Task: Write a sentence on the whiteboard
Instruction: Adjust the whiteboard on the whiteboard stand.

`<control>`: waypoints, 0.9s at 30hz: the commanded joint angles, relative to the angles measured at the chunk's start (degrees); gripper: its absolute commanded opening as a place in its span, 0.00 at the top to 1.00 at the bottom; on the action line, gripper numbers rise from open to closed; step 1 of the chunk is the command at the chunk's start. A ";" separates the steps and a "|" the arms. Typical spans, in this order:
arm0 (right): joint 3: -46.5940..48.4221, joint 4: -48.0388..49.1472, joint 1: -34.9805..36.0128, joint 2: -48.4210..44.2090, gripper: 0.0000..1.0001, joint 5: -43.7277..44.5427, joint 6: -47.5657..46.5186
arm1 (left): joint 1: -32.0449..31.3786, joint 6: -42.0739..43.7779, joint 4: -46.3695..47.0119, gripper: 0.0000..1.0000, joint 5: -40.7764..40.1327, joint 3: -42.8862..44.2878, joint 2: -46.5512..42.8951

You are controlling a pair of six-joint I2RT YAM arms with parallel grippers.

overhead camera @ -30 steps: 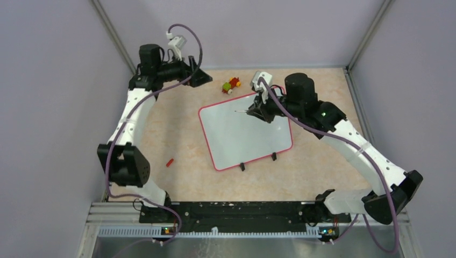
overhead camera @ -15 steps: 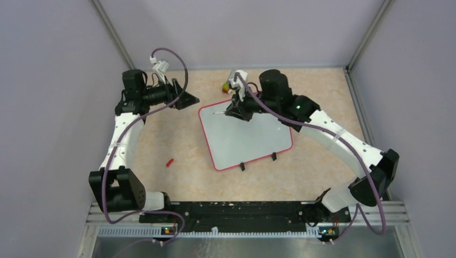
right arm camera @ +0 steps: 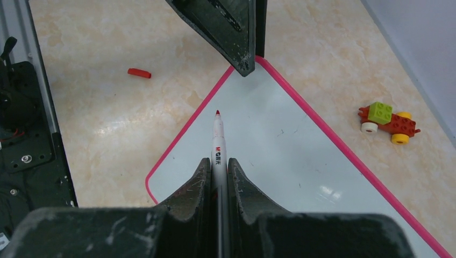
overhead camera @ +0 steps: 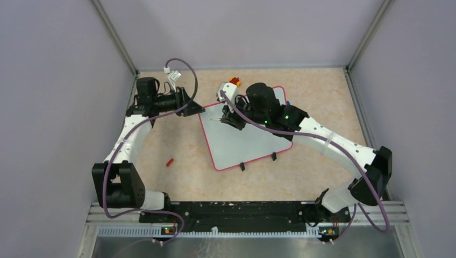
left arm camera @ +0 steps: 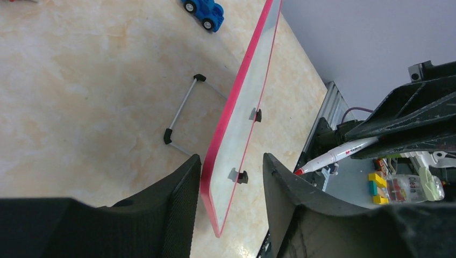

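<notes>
Two claws are working here. The left claw (left arm camera: 230, 161) is reaching around one back corner of the whiteboard (overhead camera: 253, 140). Its two fingers are standing apart with the pink rim between them, and I cannot tell if they are squeezing it. The right claw (right arm camera: 218, 161) is squeezing tight on one pen (right arm camera: 217, 131). The pen's red tip is pointing over the board near that same corner.

The one whiteboard is propped up at a slant in the middle of the table (overhead camera: 177, 134), with two black clips (overhead camera: 242, 166) sitting on its near edge. One thin wire stand (left arm camera: 182, 114) is showing beside the board. One small red cap (overhead camera: 170, 162) is lying alone on the left. Two toy cars are sitting at the back, one red car (right arm camera: 388, 121) and one blue car (left arm camera: 203, 12).

The table is looking sandy and blotchy like stone. Pale purple walls (overhead camera: 242, 32) are standing around it.
</notes>
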 commanded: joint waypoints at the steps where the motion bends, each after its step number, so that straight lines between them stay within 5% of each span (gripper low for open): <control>1: -0.30 2.22 0.44 -2.97 1.00 1.79 -0.90 | -3.38 0.52 2.19 0.52 -0.97 0.28 0.62; 17: 0.15 0.94 0.44 -3.03 1.00 -1.97 -0.74 | -4.05 -1.70 2.05 0.92 0.54 -1.22 1.28; 21: 0.13 1.09 0.45 -2.54 1.00 -2.91 -0.75 | -4.14 -0.33 1.53 0.88 0.26 -1.15 1.63; 24: -0.41 0.96 0.46 -2.53 1.00 -3.51 -1.36 | -4.05 2.29 -0.95 0.69 -0.71 -0.07 1.97; 27: -1.20 0.82 0.44 -2.96 1.00 -3.63 -1.55 | -3.96 4.23 -1.77 0.61 -1.27 0.56 1.63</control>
